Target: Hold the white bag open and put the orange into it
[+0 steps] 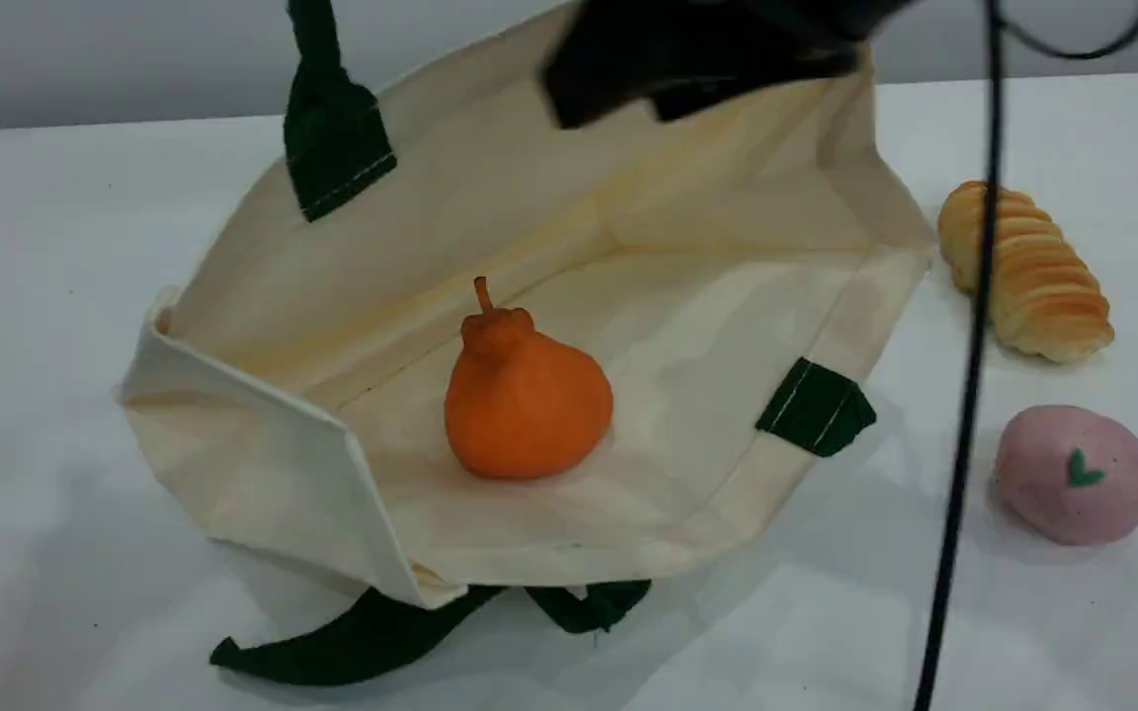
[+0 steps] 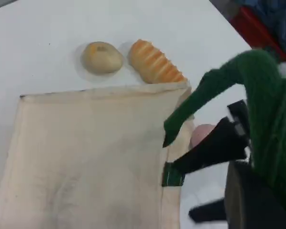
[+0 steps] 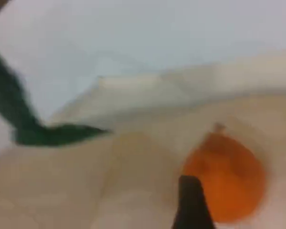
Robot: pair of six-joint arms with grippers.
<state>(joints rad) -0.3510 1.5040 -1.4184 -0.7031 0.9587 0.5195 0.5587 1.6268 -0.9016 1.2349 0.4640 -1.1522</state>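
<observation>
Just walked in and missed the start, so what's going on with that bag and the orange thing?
The left tool is shut on a dark green handle of the white bag, holding its mouth open. The orange sits inside the bag, free of any grip. The right tool is open just above it. A bread loaf and a pink ball lie on the table beside the bag.

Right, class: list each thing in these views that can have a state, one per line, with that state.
white bag: mouth held open, lying on the table
orange: inside the bag, resting free, stem up
left gripper: shut on the bag's green handle, lifting it
right gripper: open, above the orange, holding nothing
bread loaf: on the table, outside the bag
pink ball: on the table, outside the bag
</observation>
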